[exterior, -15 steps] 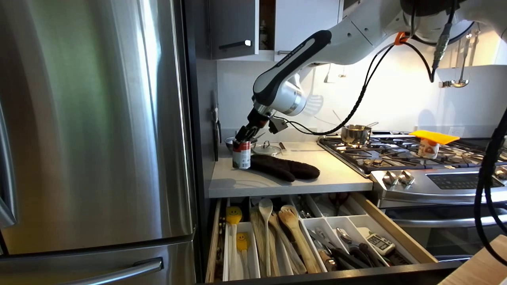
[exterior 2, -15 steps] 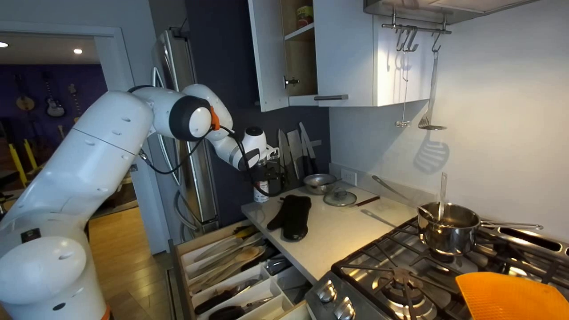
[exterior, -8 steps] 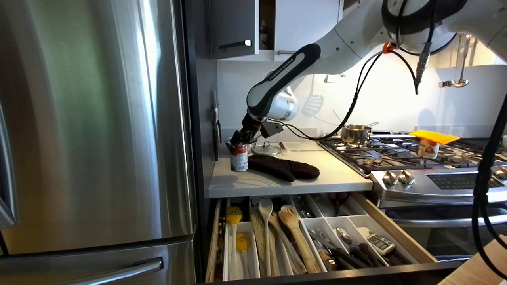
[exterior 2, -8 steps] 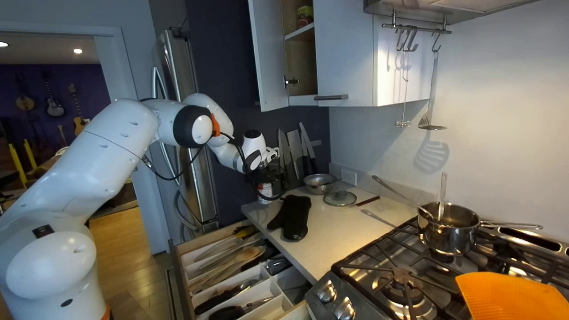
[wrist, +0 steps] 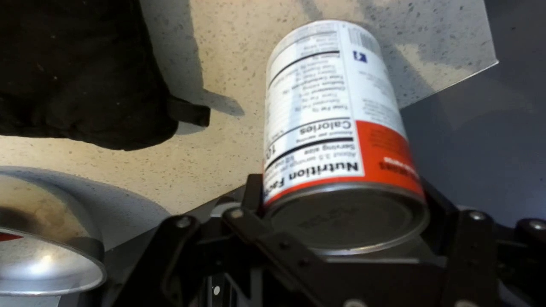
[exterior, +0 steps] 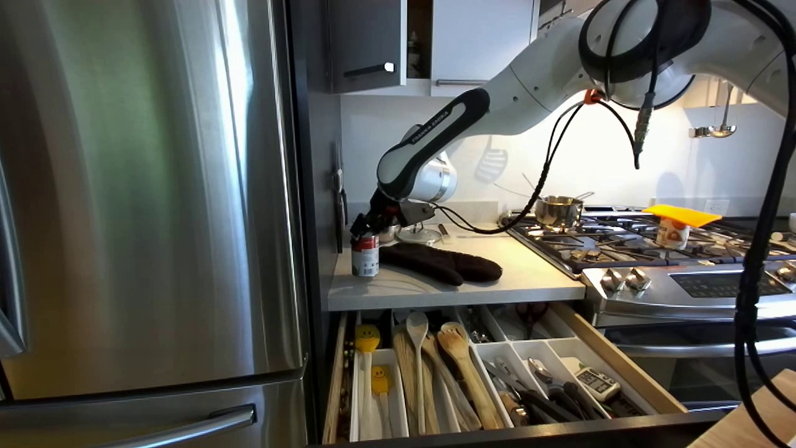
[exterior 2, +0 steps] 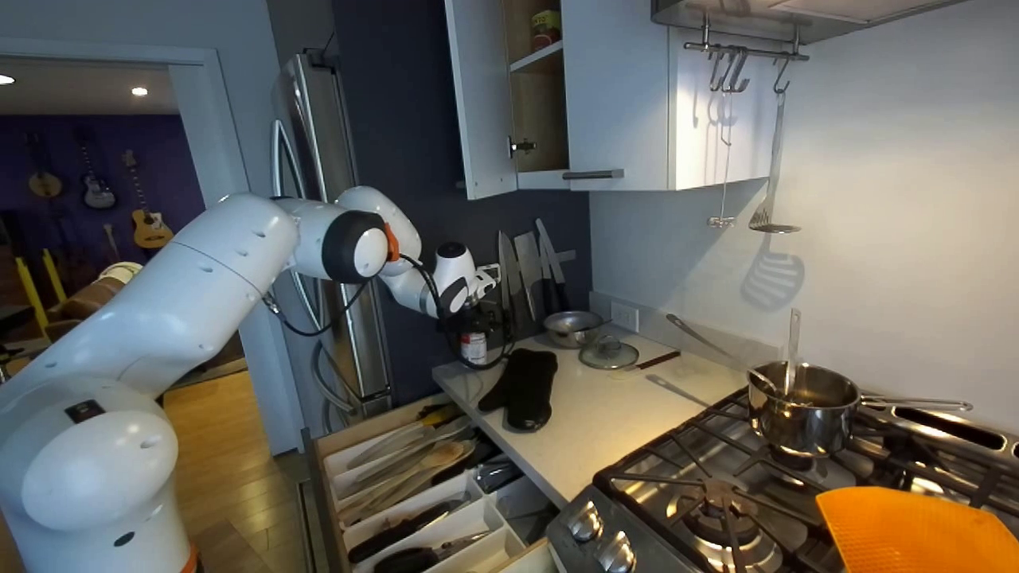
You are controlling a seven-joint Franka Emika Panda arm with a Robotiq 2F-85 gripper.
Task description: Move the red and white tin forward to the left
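Note:
The red and white tin (exterior: 365, 256) is upright over the left end of the pale counter, beside the dark side panel of the fridge. It also shows in an exterior view (exterior 2: 474, 348) below the wrist. In the wrist view the tin (wrist: 315, 106) shows its nutrition label upside down, with its metal end toward the camera. My gripper (wrist: 344, 196) is shut on the tin, one finger on each side near the red upper band. In an exterior view the gripper (exterior: 365, 231) sits at the tin's top. I cannot tell whether the tin's base touches the counter.
A dark oven mitt (exterior: 438, 261) lies right beside the tin. A metal bowl (exterior 2: 571, 326) and a glass lid (exterior 2: 609, 354) stand behind. An open utensil drawer (exterior: 497, 398) juts out below the counter edge. The fridge (exterior: 155, 186) stands to the left.
My gripper and the tin have moved left and lower, toward the counter's front-left corner, in an exterior view. The arm has come down. The grip on the tin is unchanged.

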